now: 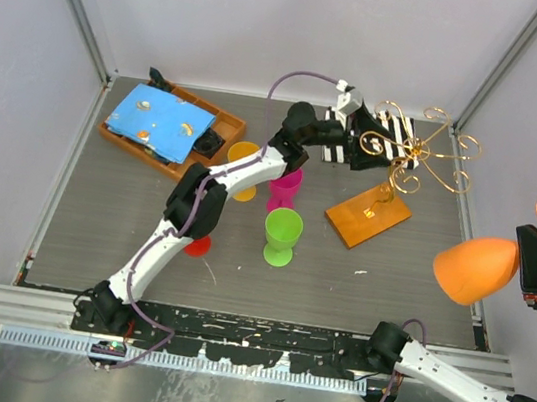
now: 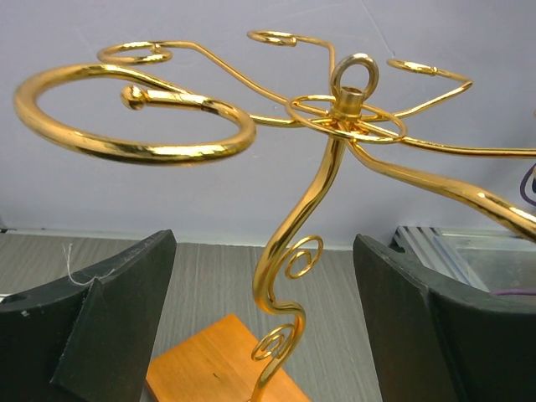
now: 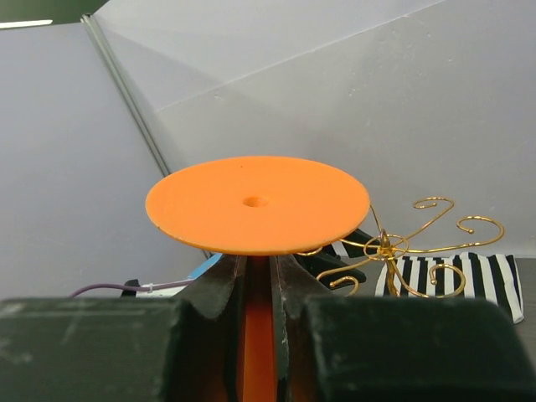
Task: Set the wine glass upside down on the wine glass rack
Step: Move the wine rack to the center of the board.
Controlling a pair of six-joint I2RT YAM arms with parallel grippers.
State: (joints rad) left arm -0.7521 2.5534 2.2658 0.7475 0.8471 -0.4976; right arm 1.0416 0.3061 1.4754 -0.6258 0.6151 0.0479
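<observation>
Right fingers point(image 3: 213, 293) clamped on glass point(image 3: 257, 203) stem, good hold; looks light, stiff, slick. Left fingers point(image 2: 117, 310) apart at rack point(image 2: 347, 102), 1 o'clock.

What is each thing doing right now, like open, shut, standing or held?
wine glass rack, upright, no glass hanging on it.
orange wine glass, held in the air, not yet on the rack.
right gripper, jaws shut on the orange wine glass's stem.
left gripper, jaws open either side of the rack's stem, holding nothing.
green glass, standing on the table.
pink glass, standing on the table.
</observation>
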